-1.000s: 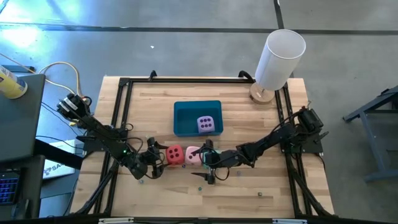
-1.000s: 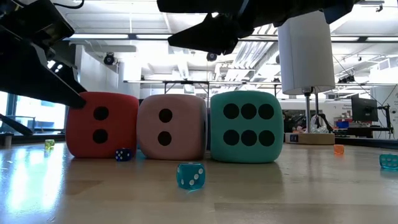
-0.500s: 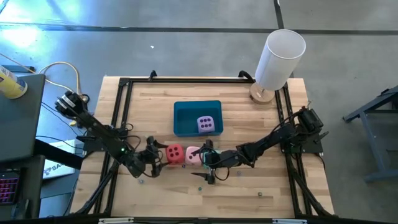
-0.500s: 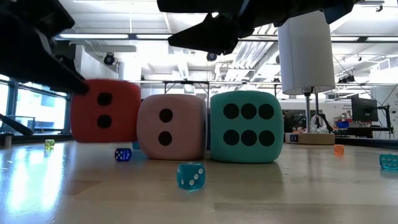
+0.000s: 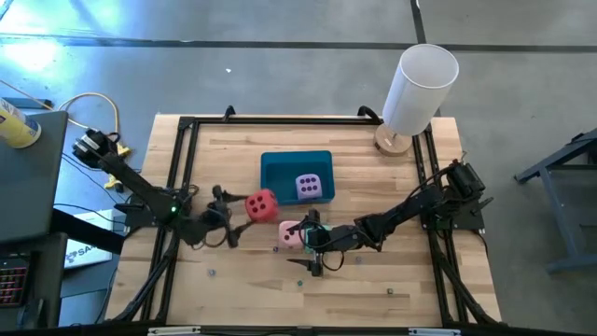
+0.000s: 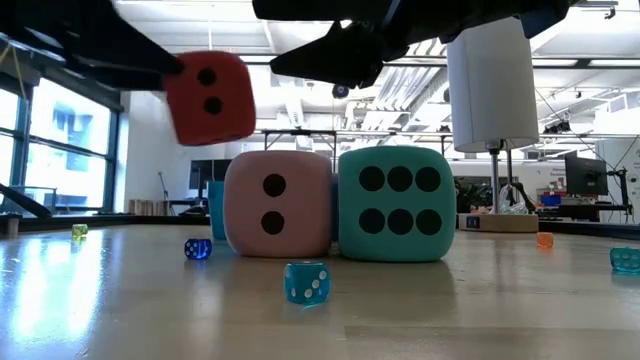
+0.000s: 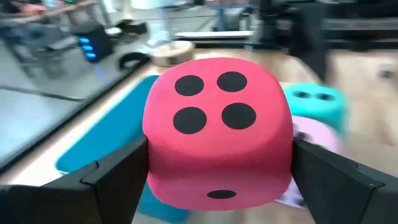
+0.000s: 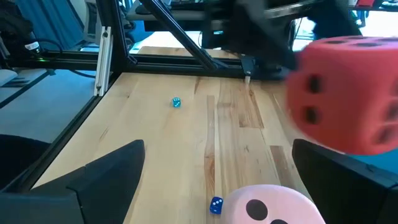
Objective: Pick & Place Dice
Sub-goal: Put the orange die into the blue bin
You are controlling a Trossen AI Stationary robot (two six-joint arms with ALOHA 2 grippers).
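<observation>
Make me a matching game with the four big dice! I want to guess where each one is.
Things:
1. red die
2. purple die
3. pink die
4. teal die

Places:
A. inside the blue tray
B. on the table, right under the right gripper
C. up in the air, held by the left gripper
D. on the table, with two black dots facing the low camera

Pairs: 1-C, 2-A, 3-D, 4-B
</observation>
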